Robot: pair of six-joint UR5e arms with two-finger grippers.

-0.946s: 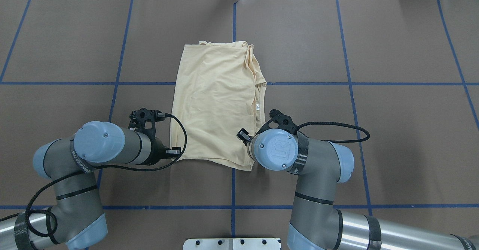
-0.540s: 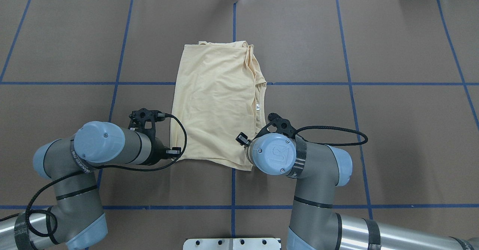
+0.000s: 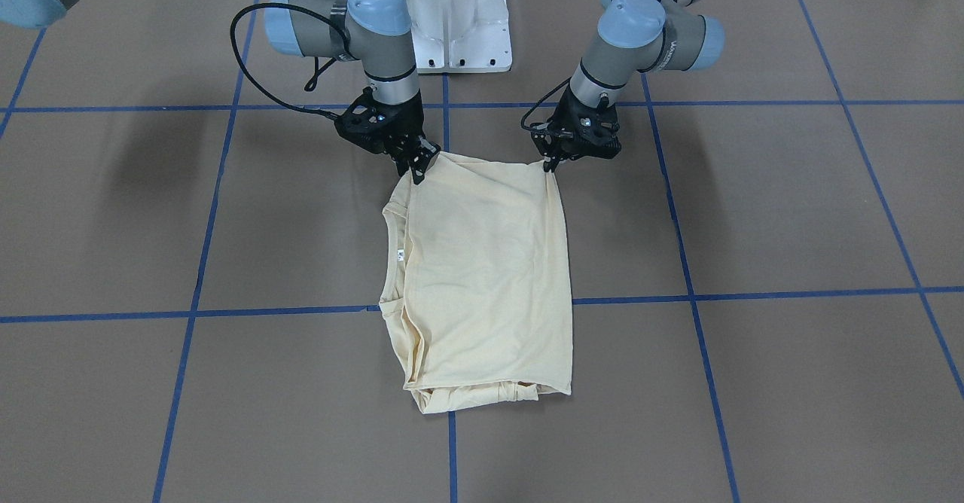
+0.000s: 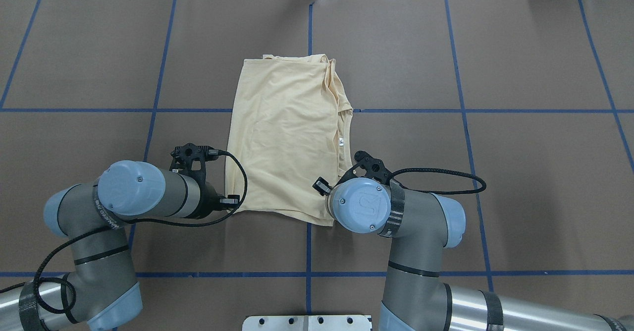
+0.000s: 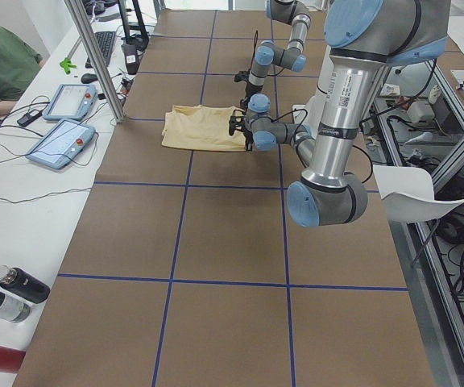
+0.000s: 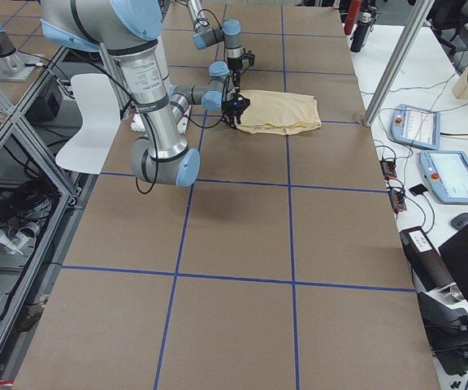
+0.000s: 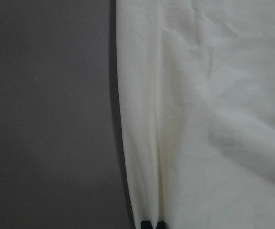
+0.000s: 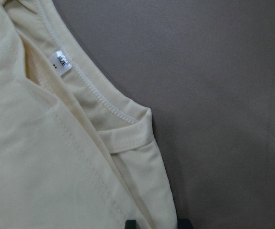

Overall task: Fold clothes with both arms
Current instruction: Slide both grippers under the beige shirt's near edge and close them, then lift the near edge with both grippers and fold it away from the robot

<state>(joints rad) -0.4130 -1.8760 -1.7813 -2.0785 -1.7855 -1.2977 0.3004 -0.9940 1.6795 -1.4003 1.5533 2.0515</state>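
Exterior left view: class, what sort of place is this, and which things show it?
Probably a robotics lab: left arm and right arm over a brown table taped in a blue grid, control pendants on a side bench, a person seated nearby.

Pale cream T-shirt (image 4: 285,133) lies folded in a flat rectangle.

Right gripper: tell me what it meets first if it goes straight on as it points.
The T-shirt. The right gripper points down at its collar-side corner nearest the robot, open astride the edge. The table lies beneath; the remaining gap is unclear.
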